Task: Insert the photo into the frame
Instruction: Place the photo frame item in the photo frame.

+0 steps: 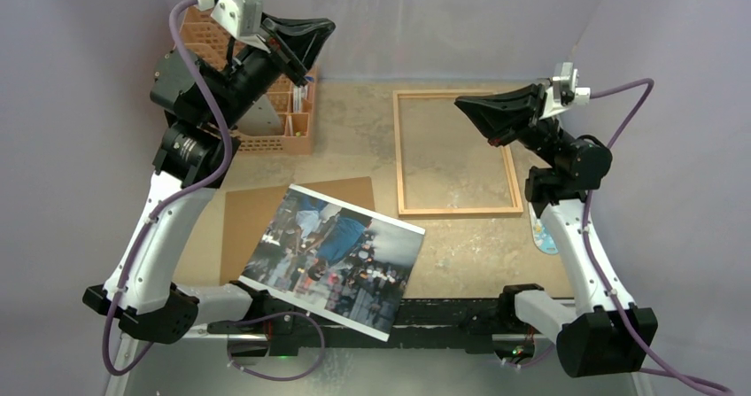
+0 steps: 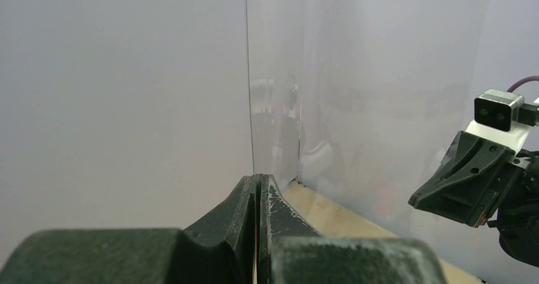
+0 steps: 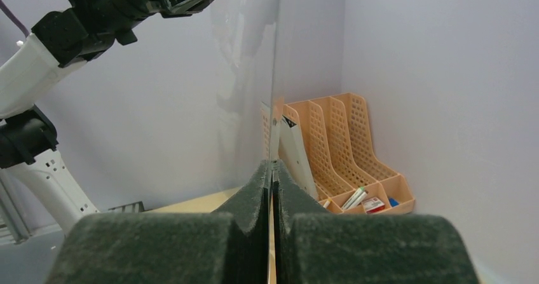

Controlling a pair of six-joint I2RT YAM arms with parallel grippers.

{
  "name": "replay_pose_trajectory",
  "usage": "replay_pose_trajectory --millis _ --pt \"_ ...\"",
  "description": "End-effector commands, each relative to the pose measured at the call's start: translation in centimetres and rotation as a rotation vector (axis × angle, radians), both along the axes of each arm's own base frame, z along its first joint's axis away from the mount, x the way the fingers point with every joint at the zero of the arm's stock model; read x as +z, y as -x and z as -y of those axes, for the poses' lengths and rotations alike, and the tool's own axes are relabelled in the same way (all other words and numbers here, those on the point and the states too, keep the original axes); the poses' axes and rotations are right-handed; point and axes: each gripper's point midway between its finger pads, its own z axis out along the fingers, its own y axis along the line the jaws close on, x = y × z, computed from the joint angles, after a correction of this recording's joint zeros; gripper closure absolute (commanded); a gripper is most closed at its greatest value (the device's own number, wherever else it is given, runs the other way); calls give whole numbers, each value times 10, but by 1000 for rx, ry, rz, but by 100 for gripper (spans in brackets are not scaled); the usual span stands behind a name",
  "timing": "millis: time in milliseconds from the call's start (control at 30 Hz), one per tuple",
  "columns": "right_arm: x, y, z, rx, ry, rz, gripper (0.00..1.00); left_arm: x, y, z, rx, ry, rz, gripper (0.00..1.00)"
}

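Note:
The photo (image 1: 332, 259), a street-scene print with a white border, lies flat at the table's front, partly over a brown backing panel (image 1: 257, 223). The light-wood frame (image 1: 456, 210) lies flat at the back right, with the table surface showing inside it. My left gripper (image 1: 328, 28) and my right gripper (image 1: 460, 104) are raised above the table, facing each other. Each is shut on an edge of an upright clear pane (image 2: 356, 106), which also shows in the right wrist view (image 3: 251, 68). The jaws of both grippers (image 2: 257, 177) (image 3: 272, 163) are closed tight on the thin sheet.
An orange plastic file rack (image 1: 288, 135) with pens and small items stands at the back left, also seen in the right wrist view (image 3: 343, 144). A small blue-and-white object (image 1: 542, 234) lies by the right arm. Grey walls enclose the table.

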Motion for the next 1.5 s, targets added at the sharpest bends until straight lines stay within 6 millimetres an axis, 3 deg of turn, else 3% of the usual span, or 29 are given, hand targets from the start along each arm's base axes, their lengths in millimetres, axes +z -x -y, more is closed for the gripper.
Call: replay_pose_trajectory --millis 0,100,200,333,400,467,600,700,867,1067,1233,1367,1467 --pt "14 9 -2 20 5 30 100 24 15 -6 -7 26 69 100" --pt "10 -3 1 -16 -10 -29 100 18 13 -6 1 13 62 100" --pt "-1 -20 2 -47 -5 -112 100 -4 7 -5 9 4 21 69" --pt "-25 -50 6 -114 27 -258 100 -57 -7 -17 105 3 -108 29" --pt "-38 -62 9 -151 42 -318 100 -90 -17 -31 196 -2 -182 15" --pt "-52 -71 11 -183 63 -371 100 -114 -28 -52 326 -7 -251 10" --pt "-81 -84 10 -179 120 -455 100 -149 -41 -82 518 -53 -359 9" --pt "-105 -98 14 -196 135 -542 100 -160 -49 -98 626 -71 -400 8" --pt "-118 -112 21 -231 114 -638 100 -173 -60 -100 667 -94 -432 6" --pt "-129 -147 47 -369 74 -792 100 -212 -71 -51 451 -162 -446 2" --pt "-135 -162 51 -383 120 -819 100 -269 -101 -21 395 -118 -563 3" --pt "-138 -173 57 -426 190 -833 100 -320 -129 6 360 -110 -711 13" --pt "-144 -185 66 -482 244 -859 100 -343 -145 37 254 -45 -748 17"
